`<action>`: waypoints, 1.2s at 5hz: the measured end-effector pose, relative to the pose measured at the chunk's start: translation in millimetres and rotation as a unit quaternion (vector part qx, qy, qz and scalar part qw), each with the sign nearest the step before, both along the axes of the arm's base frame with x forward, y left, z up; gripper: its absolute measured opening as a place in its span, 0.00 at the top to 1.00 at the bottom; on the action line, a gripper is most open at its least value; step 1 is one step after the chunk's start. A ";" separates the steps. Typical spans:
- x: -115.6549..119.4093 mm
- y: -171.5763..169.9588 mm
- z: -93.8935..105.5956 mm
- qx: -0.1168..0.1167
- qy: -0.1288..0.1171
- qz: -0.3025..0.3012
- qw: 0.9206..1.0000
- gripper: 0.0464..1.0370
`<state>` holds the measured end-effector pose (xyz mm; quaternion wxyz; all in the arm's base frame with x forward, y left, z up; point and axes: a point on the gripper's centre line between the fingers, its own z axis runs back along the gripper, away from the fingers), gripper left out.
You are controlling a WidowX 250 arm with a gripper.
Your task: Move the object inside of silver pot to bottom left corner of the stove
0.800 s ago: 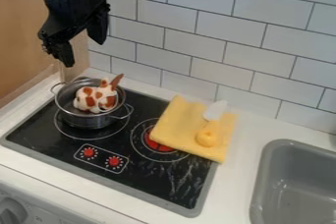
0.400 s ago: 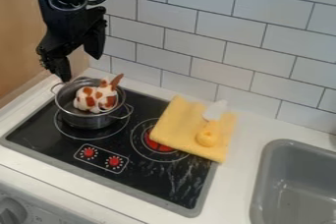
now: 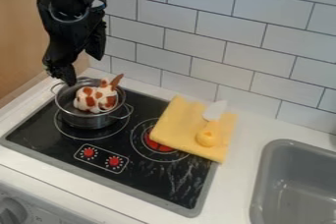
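Observation:
The black gripper (image 3: 84, 70) hangs at the upper left, just above the back rim of the silver pot, its fingers spread with nothing between them. In the silver pot (image 3: 91, 120) lies a white and reddish-brown object (image 3: 97, 97), its brown pointed end sticking up to the right above the rim. The pot stands on the back left burner of the black stove (image 3: 154, 182), whose bottom left corner is at the left edge of the cooktop.
A folded yellow cloth (image 3: 175, 127) lies over the stove's right side, with a white and yellow utensil (image 3: 208, 137) on it. A grey sink (image 3: 295, 179) is at the right. Tiled wall (image 3: 190, 46) rises behind; a wooden panel (image 3: 19, 36) stands left.
The gripper has come down toward the pot, mostly in the first half of the span. The pot, the object in it and the cloth have stayed put.

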<state>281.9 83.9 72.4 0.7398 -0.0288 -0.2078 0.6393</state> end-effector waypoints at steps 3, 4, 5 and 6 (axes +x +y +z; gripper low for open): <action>-4.6 1.1 -34.7 -0.003 0.017 0.016 1.000 0.04; -7.6 4.2 -45.1 0.001 0.032 0.031 0.999 0.04; -6.8 10.0 -50.9 0.011 0.045 0.050 0.998 0.04; -5.6 13.9 -52.7 0.018 0.046 0.064 0.997 0.04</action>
